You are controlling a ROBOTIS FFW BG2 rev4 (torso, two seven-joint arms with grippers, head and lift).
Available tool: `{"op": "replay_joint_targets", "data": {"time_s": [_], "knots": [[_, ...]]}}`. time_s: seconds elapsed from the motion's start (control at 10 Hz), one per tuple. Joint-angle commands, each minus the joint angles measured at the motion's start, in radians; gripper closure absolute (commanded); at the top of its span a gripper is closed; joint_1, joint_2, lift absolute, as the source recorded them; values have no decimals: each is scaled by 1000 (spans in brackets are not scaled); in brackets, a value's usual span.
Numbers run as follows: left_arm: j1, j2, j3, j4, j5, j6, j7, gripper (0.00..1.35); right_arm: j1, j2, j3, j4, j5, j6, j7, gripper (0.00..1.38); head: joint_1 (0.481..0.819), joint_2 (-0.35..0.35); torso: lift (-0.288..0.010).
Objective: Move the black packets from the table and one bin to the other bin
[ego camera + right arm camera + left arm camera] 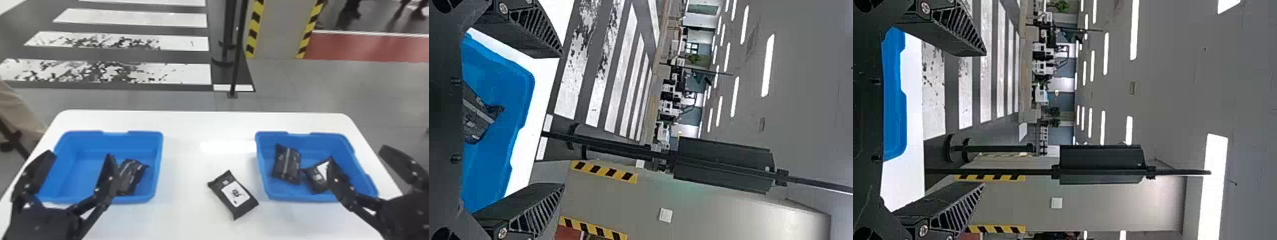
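Note:
In the head view my left gripper (78, 162) is open over the left blue bin (68, 166), with a black packet (131, 175) lying in the bin beside its right finger. My right gripper (359, 162) stands open above the right side of the right blue bin (287, 195). That bin holds one black packet (287, 164) at its left and another (316, 178) partly behind a finger. Between the bins a black packet with a white label (235, 194) lies on the table. Wrist views show the left gripper (984, 119) and right gripper (563, 122) with wide, vacant gaps.
The white table (191, 127) has rounded far corners. Beyond it stand a thin black pole (237, 54) and a column with yellow-black striped edges (277, 28). A person's sleeve or leg shows at the far left edge.

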Motion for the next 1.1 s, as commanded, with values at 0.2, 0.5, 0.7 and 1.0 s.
{"op": "replay_joint_targets", "data": {"time_s": [0.2, 0.5, 0.7, 1.0], "knots": [[-6, -2, -3, 2, 1, 8, 0, 98, -5, 0, -2, -4, 2, 1, 0, 91, 695, -70, -110], [-6, -3, -1, 10, 33, 13, 0, 98, -37, -17, 2, -38, 18, 77, 2, 85, 695, -68, -110], [-9, -3, -1, 10, 25, 25, 0, 98, -130, -52, 34, -55, 47, 180, 71, 84, 695, -50, -110], [-9, -3, -1, 10, 23, 35, -2, 98, -248, -72, 92, -21, 49, 276, 154, 84, 695, -4, -110]]}}
